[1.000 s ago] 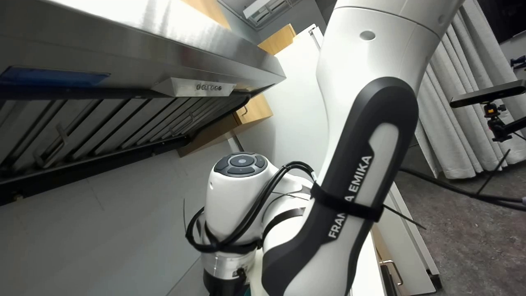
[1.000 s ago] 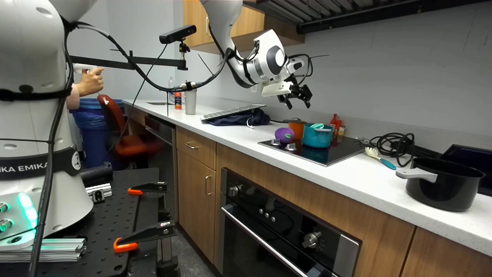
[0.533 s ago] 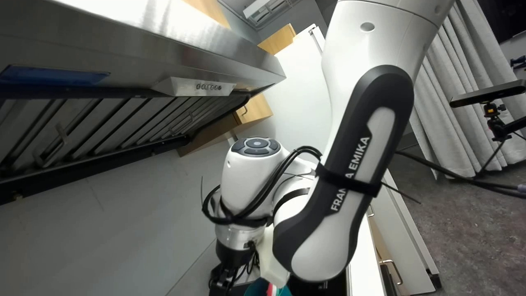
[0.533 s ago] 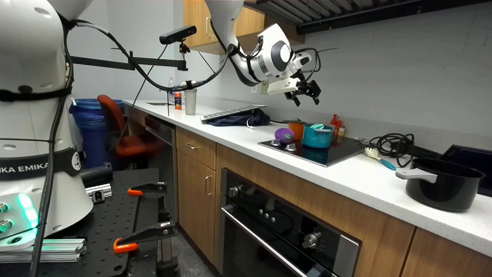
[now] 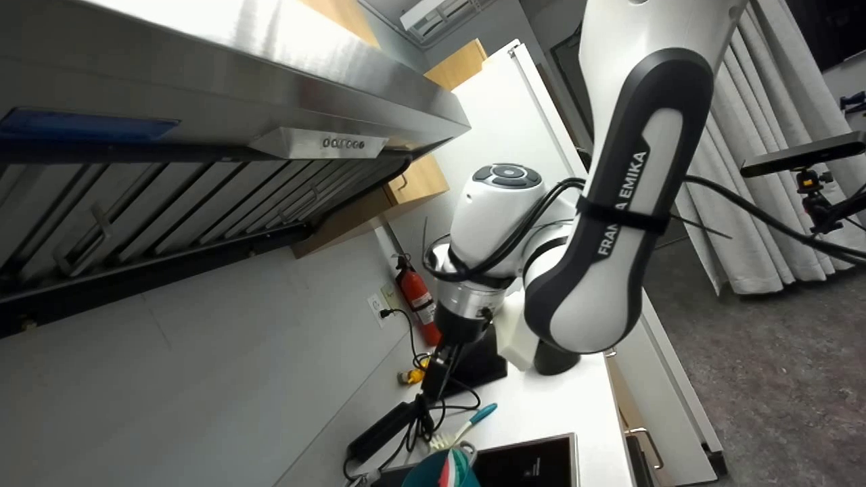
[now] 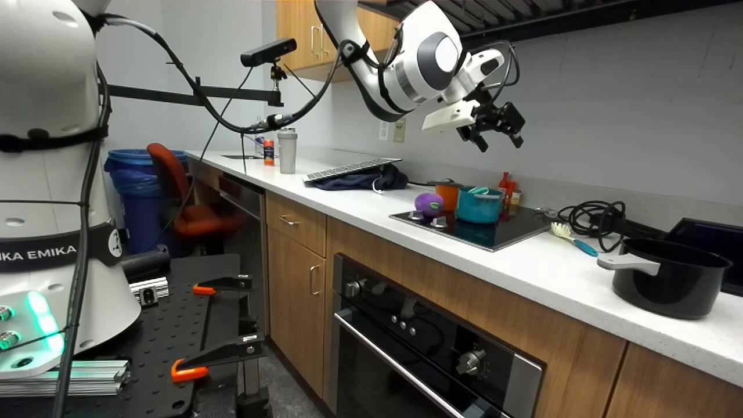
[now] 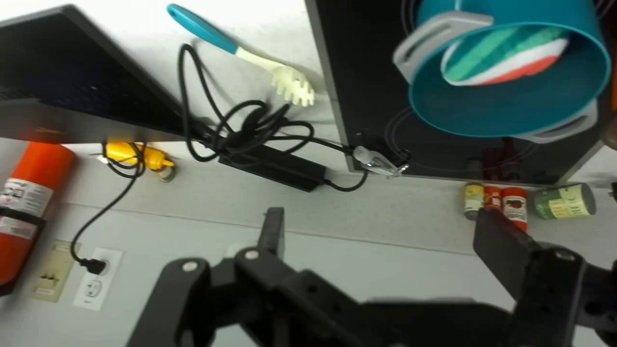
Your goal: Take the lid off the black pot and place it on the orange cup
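Observation:
The black pot (image 6: 667, 281) with a grey handle stands open-topped on the counter at the right; no lid shows on it. In an exterior view its dark side (image 5: 556, 358) shows partly behind the arm. The orange cup (image 6: 448, 196) looks like a small pot on the cooktop, partly hidden by a purple ball. A dark round lid (image 6: 446, 182) with a knob sits on it. The orange cup barely shows at the wrist view's right edge (image 7: 614, 91). My gripper (image 6: 501, 145) is high above the cooktop, apart from everything. Its fingers (image 7: 381, 214) are wide open and empty.
A teal pot (image 6: 478, 206) holding a striped cloth-like thing stands beside the orange cup, near the purple ball (image 6: 429, 204). Red bottles (image 6: 506, 183) stand behind. A brush (image 6: 572, 237), cables (image 6: 592, 217) and a dark laptop-like device (image 7: 82, 72) lie along the counter. The range hood (image 5: 237, 88) hangs above.
My arm and open gripper have moved along the counter toward the black pot's end and slightly up. The brush, cables and fire extinguisher are uncovered. A person's hand has left view.

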Robot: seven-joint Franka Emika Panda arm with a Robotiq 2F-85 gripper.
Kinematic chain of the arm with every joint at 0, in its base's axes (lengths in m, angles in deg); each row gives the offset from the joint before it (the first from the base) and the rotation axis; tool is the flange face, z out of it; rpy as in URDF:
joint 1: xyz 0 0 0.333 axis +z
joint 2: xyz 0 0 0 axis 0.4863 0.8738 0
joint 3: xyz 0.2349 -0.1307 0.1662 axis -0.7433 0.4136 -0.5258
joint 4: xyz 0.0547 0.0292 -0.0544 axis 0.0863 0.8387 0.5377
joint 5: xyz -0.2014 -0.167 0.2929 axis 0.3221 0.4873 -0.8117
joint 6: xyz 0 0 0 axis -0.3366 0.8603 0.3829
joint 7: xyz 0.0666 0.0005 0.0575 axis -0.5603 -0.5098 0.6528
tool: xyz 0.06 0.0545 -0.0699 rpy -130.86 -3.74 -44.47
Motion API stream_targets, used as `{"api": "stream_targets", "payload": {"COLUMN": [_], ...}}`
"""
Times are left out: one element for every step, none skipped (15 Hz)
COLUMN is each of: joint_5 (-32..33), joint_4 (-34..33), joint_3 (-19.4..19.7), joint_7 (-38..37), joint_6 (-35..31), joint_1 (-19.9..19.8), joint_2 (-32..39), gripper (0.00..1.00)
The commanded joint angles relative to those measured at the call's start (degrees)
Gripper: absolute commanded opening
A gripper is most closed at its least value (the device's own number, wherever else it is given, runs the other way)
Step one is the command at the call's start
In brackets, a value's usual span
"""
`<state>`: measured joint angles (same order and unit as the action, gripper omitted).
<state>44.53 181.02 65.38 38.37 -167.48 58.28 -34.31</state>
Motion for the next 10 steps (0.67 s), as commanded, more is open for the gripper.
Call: {"api": "stream_targets", "payload": {"joint_5": [1.6,1.9,2.2,2.3,2.5,3.0,3.7,5.0,6.5,8.4], "joint_4": [10.3,12.3,14.1,16.4,18.0,19.5,20.8,21.8,22.7,23.1], "joint_3": [6.7,8.6,10.3,11.4,13.1,15.2,17.3,19.8,22.0,24.1], "joint_7": [-0.5,-0.3,0.0,0.3,0.3,0.1,-0.2,-0.7,-1.2,-2.1], "joint_6": [-1.1,-0.7,0.2,2.0,3.2,3.8,4.4,5.2,6.1,6.9], "joint_1": [3.3,4.1,4.8,5.3,6.3,7.4,8.7,10.1,11.2,12.1], "joint_2": [-7.7,-9.2,-10.8,-13.2,-14.9,-16.5,-18.2,-19.8,-21.6,-22.9], "gripper": [1.00,1.00,1.00,1.00,1.00,1.00,1.00,1.00,1.00,1.00]}}
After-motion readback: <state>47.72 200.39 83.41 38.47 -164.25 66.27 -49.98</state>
